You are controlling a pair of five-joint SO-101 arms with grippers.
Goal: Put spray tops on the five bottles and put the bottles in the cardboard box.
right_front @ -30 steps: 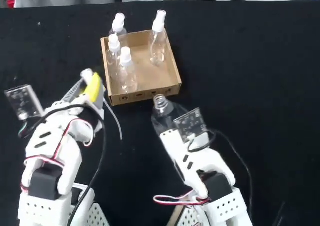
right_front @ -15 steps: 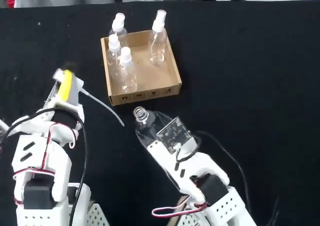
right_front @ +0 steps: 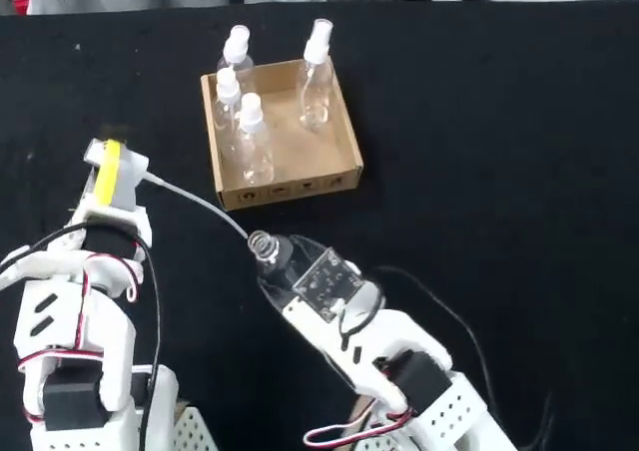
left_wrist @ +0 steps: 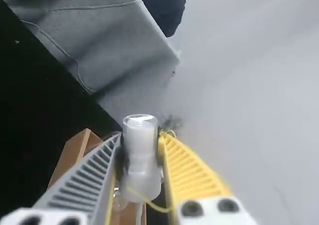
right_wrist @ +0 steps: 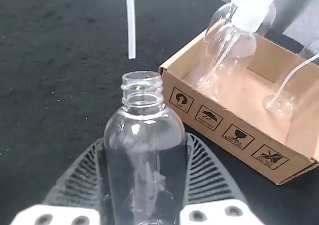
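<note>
While both arms work over black table [right_front: 499, 122], left gripper [left_wrist: 139, 138] jaws clamp spray top [left_wrist: 141, 163]. Dip tube [right_front: 195, 202] slants toward 4 o'clock, tip just beside neck of uncapped bottle [right_wrist: 142, 135], not inside. Right gripper [right_wrist: 144, 150] jaws pinch that bottle's body, neck tilted toward 10 o'clock. Cardboard box [right_front: 344, 137] at bottle's 12 o'clock, front wall near neck. Four capped bottles [right_front: 252, 137] upright there.

You are at a robotics lab bench: a black-covered table [right_front: 519, 132], two small robot arms [right_front: 75, 301] on white perforated bases [right_front: 190, 433], and loose wires [right_front: 334, 434] trailing.
</note>
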